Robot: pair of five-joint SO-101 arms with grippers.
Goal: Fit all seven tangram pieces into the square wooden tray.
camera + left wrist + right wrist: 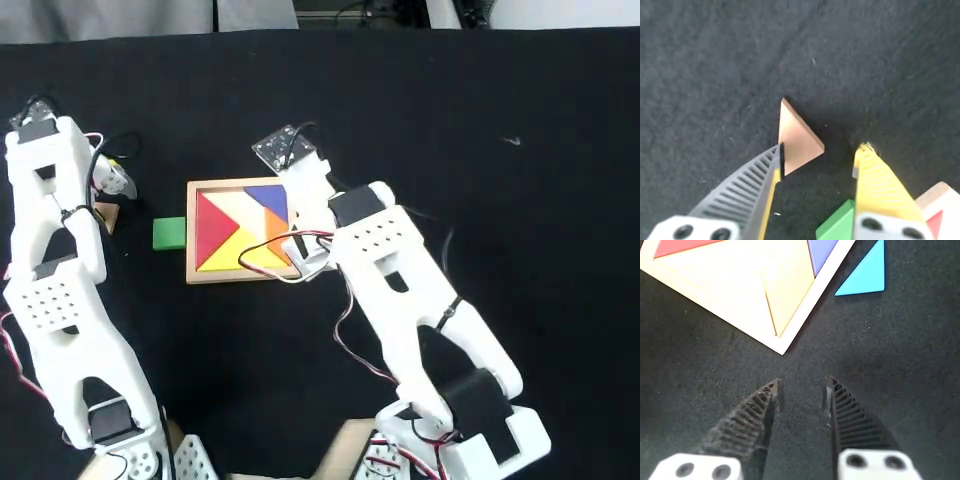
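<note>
The square wooden tray [192,232] holds red, yellow, cream, orange and blue pieces. A tan triangle [795,135] lies on the black cloth left of the tray, also seen at the left arm's tip as a tan triangle [106,216]. My left gripper [822,147] is open and straddles it, one finger [771,170] touching its edge. A green piece [168,233] lies against the tray's left side. My right gripper [802,390] is open over bare cloth, just short of a tray corner [782,346]. A cyan triangle [866,274] lies outside the tray, beside the blue piece.
The right arm [390,260] reaches over the tray's right edge and covers the cloth there. The left arm [55,260] runs along the table's left side. Bare black cloth spreads to the right and behind the tray.
</note>
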